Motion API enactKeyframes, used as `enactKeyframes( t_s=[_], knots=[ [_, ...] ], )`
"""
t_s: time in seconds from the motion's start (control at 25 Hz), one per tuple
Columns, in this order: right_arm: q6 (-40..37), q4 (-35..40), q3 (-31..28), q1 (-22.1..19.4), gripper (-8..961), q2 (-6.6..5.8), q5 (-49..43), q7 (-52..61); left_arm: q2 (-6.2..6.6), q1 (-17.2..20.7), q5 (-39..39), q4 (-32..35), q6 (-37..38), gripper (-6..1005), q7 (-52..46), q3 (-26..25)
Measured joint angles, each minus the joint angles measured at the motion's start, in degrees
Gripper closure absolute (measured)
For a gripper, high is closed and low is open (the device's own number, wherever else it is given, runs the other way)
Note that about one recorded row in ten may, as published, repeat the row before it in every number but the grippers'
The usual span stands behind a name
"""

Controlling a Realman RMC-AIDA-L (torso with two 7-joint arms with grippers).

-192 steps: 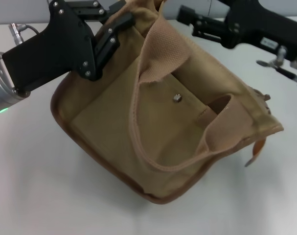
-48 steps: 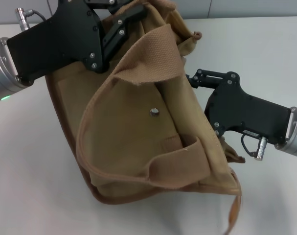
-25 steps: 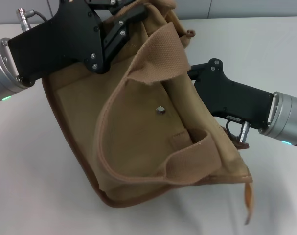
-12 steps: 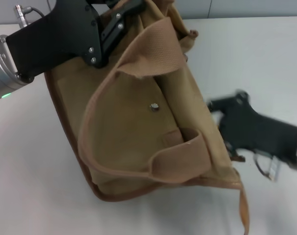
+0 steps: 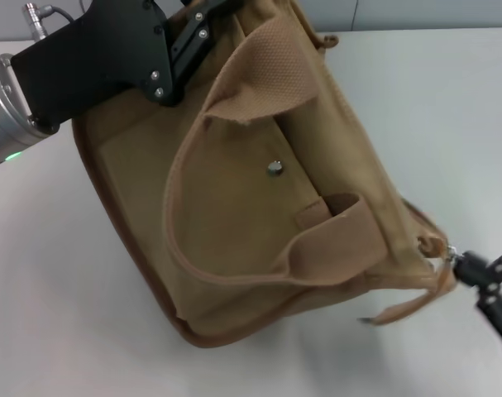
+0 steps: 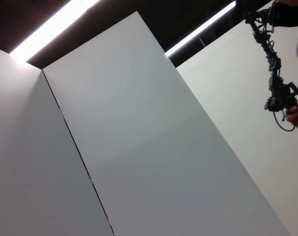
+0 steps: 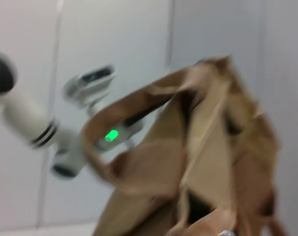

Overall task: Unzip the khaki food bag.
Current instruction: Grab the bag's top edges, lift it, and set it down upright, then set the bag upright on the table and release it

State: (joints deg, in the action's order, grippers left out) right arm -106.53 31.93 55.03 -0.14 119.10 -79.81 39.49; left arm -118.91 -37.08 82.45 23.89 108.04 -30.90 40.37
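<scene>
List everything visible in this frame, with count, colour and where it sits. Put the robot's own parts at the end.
food bag: one, khaki with a brown-trimmed base, held tilted above the table in the middle of the head view.
handle: one wide khaki webbing loop, on the bag's front face.
snap: one, silver, on the front pocket.
pull strap: one, brown, trailing from the bag's lower right corner toward the right pincer.
table: one, white, under the bag.
left pincer: one, black, at the bag's top left edge, fingertips hidden by the fabric.
right pincer: one, black, at the lower right edge of the head view, at the end of the pull strap.
</scene>
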Motion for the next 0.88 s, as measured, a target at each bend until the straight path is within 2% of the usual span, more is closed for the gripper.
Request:
enactKeyframes(
  t_s=[0.2, 0.4, 0.64, 0.76, 0.88],
  knots=[
    [2.09, -1.95, -7.7, 1.46, 936, -0.01, -0.53, 0.71, 0.0, -0.2, -0.03, -0.61, -0.22, 913, 0.05, 0.03],
    [6.67, -2.02, -8.64, 2.73, 740, -0.05, -4.1, 0.51, 0.0, 0.15, -0.04, -0.62, -0.16, 913, 0.05, 0.06],
    [7.96, -2.21, -8.7, 5.39, 516, 0.05, -9.61, 0.69, 0.0, 0.17, -0.03, -0.71, 0.04, 912, 0.05, 0.06],
    [9.87, -2.63, -8.89, 6.49, 445, 0.38, -9.92, 0.8, 0.0, 0.11, -0.02, -0.71, 0.1, 912, 0.05, 0.06],
    [11.89, -5.35, -8.85, 9.41, 374, 0.42, -9.84, 0.87, -0.02, 0.1, 0.0, -0.72, 0.12, 912, 0.05, 0.07]
  ],
)
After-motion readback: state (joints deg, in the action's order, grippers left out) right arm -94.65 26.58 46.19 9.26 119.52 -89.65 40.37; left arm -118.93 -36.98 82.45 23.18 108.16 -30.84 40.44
